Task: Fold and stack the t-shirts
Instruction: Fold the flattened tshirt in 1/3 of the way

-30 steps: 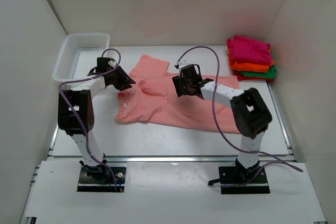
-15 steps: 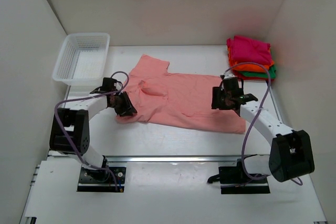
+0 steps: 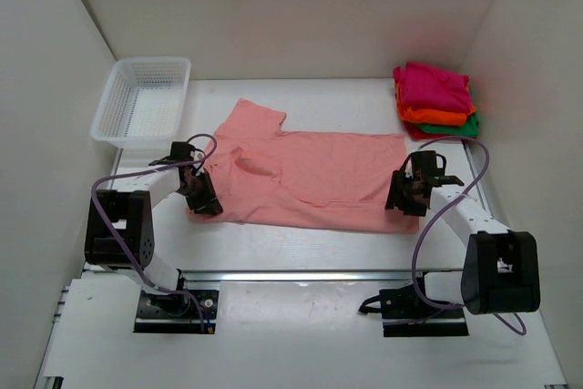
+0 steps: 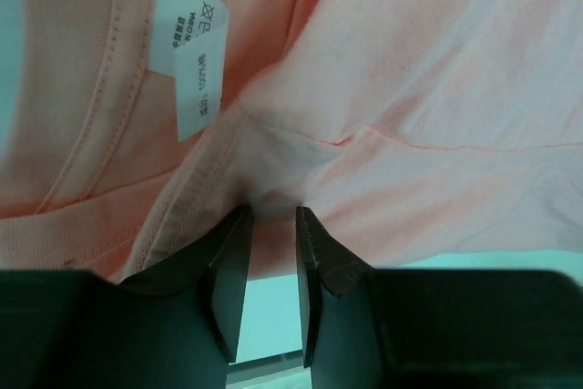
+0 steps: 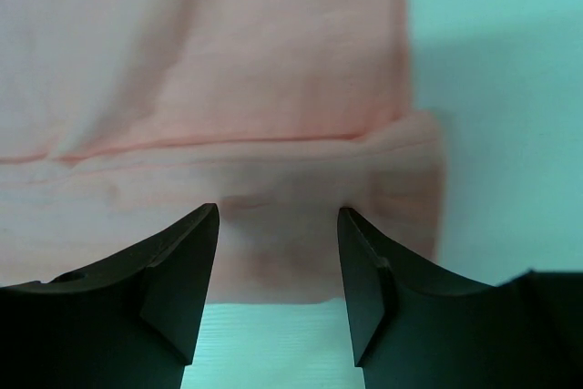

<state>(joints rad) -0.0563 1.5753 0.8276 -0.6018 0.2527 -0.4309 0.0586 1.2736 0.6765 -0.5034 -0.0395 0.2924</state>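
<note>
Salmon-pink t-shirt (image 3: 310, 175) is pinched by the narrow left gripper (image 4: 271, 214); its edge is seen inside the wide right gripper (image 5: 278, 213).

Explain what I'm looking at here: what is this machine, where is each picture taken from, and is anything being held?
Two robot arms are bolted at the near edge of a table; each ends in a two-fingered end effector. The wide picture comes from a fixed camera above and behind them. The two close-ups come from cameras on the wrists, looking past each arm's own fingers.

A salmon-pink t-shirt lies spread on the table. Far right sits a stack of folded t-shirts, magenta on top, orange and green below. Far left is a white mesh basket.

The left end effector is at the collar end, near the care label, jaws close together at a pucker of cloth; whether it pinches is unclear. The right end effector is at the hem corner, jaws open, holding nothing.
</note>
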